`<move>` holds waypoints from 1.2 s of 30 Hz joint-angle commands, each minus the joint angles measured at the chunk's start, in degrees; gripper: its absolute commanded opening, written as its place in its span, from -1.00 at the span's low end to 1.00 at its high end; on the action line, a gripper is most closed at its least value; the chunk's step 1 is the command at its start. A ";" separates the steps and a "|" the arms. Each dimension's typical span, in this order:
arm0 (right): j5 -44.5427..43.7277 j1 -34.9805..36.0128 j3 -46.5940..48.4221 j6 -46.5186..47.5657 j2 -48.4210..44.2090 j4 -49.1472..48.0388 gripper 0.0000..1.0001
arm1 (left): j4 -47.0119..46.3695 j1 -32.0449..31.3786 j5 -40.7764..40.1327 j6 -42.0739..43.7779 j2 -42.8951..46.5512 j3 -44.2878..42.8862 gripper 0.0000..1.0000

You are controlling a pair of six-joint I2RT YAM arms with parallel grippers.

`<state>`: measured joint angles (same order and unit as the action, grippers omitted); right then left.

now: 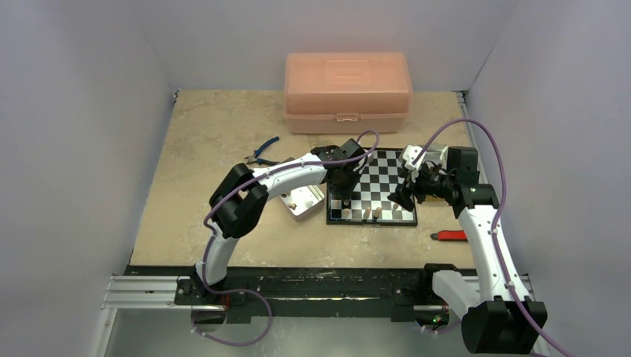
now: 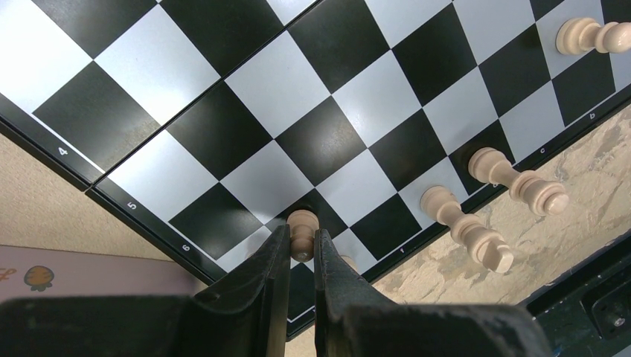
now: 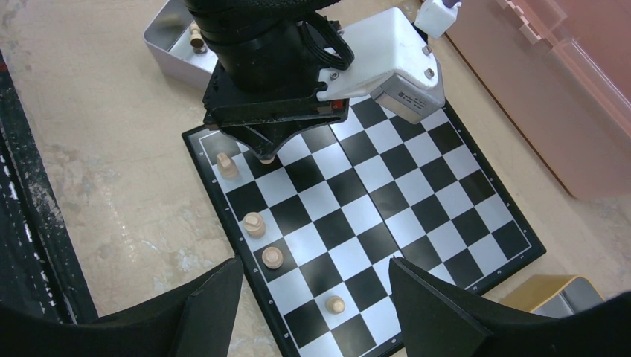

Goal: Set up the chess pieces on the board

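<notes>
The board (image 1: 387, 167) lies mid-table. My left gripper (image 2: 301, 242) is shut on a light tan pawn (image 2: 302, 227), held upright with its base at a black square near the board's near left corner. In the right wrist view it shows under the left gripper (image 3: 266, 149). Other tan pieces stand along the near edge (image 3: 254, 223), (image 3: 274, 257), (image 3: 226, 165), and one pawn (image 3: 335, 303) stands a row in. My right gripper (image 3: 315, 262) is open and empty, hovering above the board's right side (image 1: 405, 195).
A pink plastic box (image 1: 346, 89) stands behind the board. A metal tin (image 1: 301, 201) holding pieces lies left of the board. Blue-handled pliers (image 1: 262, 152) lie further left. A red-handled tool (image 1: 450, 236) lies right of the board's near corner.
</notes>
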<state>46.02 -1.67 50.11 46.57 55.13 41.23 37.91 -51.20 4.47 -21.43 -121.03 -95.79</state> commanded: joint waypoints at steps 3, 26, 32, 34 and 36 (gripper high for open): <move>0.65 -0.26 -0.10 0.63 -0.20 0.29 0.51 | 0.93 -0.31 0.76 0.86 -1.11 -1.89 -0.80; 0.65 -0.22 -0.10 0.64 -0.20 0.34 0.52 | 1.86 -0.57 0.80 1.12 -0.43 -1.69 -0.82; 0.65 -0.25 -0.10 0.63 -0.20 0.34 0.52 | 2.01 -0.64 0.63 1.08 -0.52 -1.91 -0.67; 0.65 -0.26 -0.10 0.63 -0.20 0.34 0.52 | 2.03 -0.66 0.63 1.13 -0.56 -2.05 -0.64; 0.65 -0.26 -0.10 0.63 -0.20 0.29 0.52 | 2.11 -0.66 0.63 1.12 -0.52 -2.11 -0.62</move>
<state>46.02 -1.67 50.11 46.57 55.13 41.28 38.83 -51.51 4.69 -21.37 -121.10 -96.01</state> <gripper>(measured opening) 0.758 0.181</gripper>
